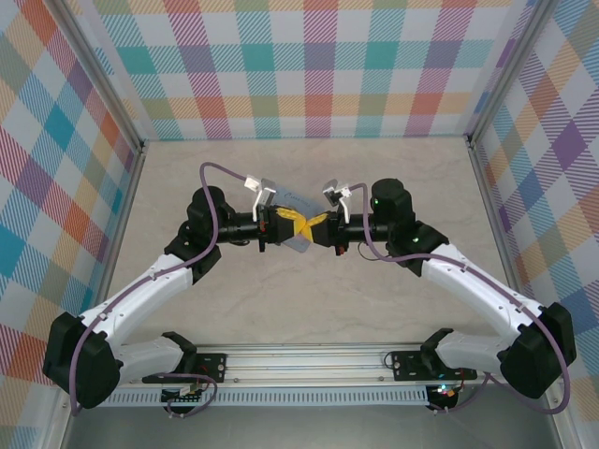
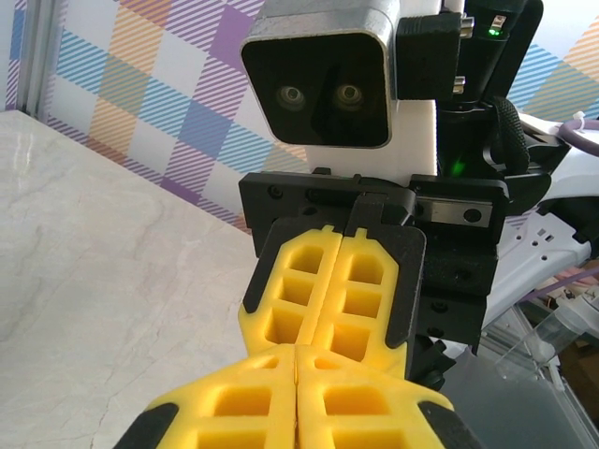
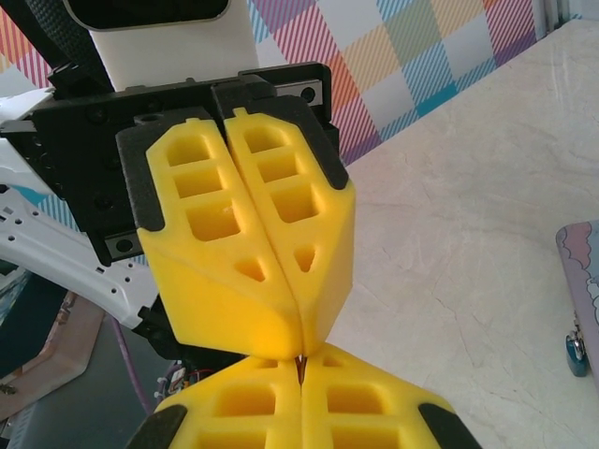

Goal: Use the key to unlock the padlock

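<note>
Right wrist view: nearest, right gripper [image 3: 299, 376] clamped tight on a dark sliver, probably the key [image 3: 299, 363]. Tip to tip with left gripper [image 3: 293, 327], also closed, hold unclear. Padlock [image 3: 573, 351] at the tin [image 3: 582, 271] corner.

Left wrist view: same closed meeting.

Top view: meeting high above the tin.

Judged a key handover; next needs one release, then key lined up with the keyhole.

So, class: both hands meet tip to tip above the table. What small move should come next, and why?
Probably ease the right hand open a little. It and the left hand are shut tip to tip, with a thin dark sliver, seemingly the key, between the tips. The padlock sits apart by the tin, so one hand alone must carry the key there.
</note>
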`<move>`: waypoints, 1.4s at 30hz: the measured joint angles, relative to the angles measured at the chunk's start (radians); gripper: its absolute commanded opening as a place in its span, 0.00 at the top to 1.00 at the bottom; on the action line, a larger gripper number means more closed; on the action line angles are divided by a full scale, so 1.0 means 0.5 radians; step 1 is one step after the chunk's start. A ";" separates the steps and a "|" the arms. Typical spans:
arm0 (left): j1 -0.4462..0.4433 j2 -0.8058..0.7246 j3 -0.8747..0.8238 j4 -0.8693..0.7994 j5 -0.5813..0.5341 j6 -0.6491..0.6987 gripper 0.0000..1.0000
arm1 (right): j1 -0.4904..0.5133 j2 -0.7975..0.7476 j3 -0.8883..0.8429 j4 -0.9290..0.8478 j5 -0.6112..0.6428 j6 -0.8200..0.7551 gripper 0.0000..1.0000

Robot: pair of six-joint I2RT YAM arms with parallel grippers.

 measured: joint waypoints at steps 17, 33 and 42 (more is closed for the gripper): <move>-0.050 -0.014 0.156 -0.248 -0.037 0.156 1.00 | -0.311 -0.316 -0.187 0.081 -0.164 0.101 0.43; -0.079 0.040 0.284 -0.313 -0.049 0.236 1.00 | -0.206 -0.055 -0.212 0.658 -0.402 0.430 0.49; -0.079 0.040 0.284 -0.312 -0.083 0.234 1.00 | -0.153 0.006 -0.212 0.703 -0.402 0.467 0.55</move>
